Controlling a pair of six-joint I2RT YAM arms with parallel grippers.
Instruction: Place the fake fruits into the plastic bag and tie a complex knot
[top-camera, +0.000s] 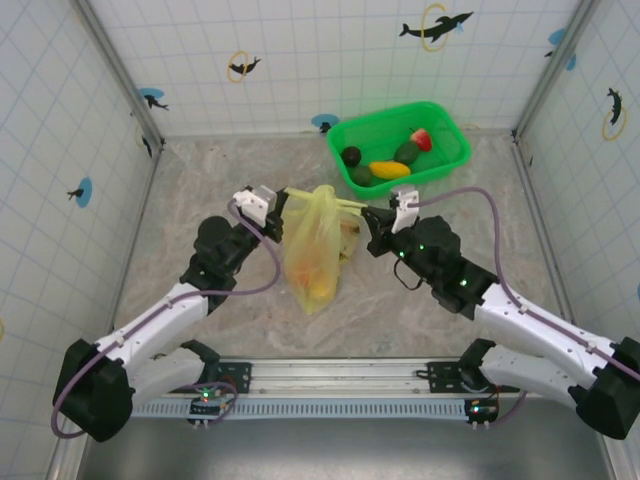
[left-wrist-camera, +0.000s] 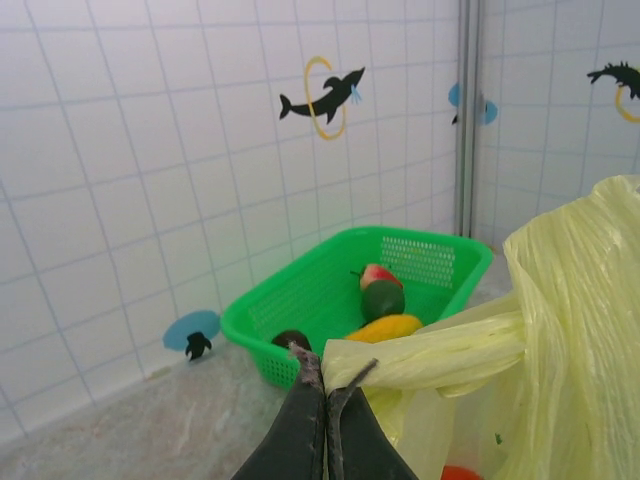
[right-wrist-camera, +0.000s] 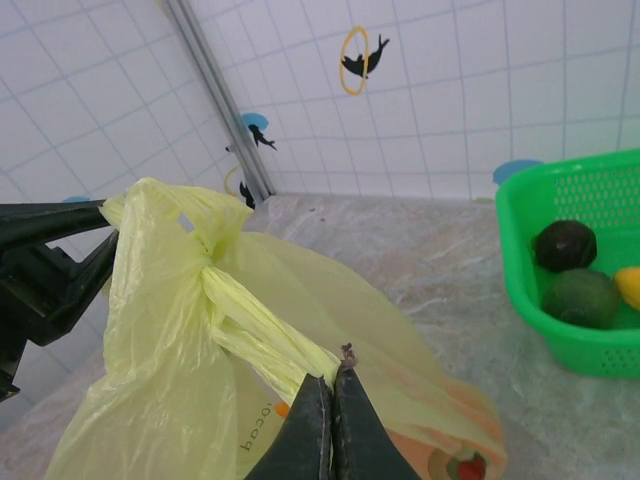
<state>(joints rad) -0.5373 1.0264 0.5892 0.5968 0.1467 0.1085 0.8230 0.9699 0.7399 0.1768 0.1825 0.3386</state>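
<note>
Well, from above, the plastic bag (top-camera: 315, 250) stands on the table just nearer than the green basket (top-camera: 345, 130), which hugs the far wall. Bare marble (top-camera: 190, 170) lies open off the basket's left edge. The left gripper (top-camera: 272, 203) and right gripper (top-camera: 372, 215) flank the bag's top, each clenched on a handle. An orange fruit (top-camera: 320, 288) glows through the film (more fruits (top-camera: 390, 169) sit in the basket).

Left wrist: closed fingers pinch a stretched handle strip (left-wrist-camera: 440, 350) in front of the basket's near rim.

Right wrist: closed fingers grip a twisted strip (right-wrist-camera: 260, 320), with the basket off to the right.
</note>
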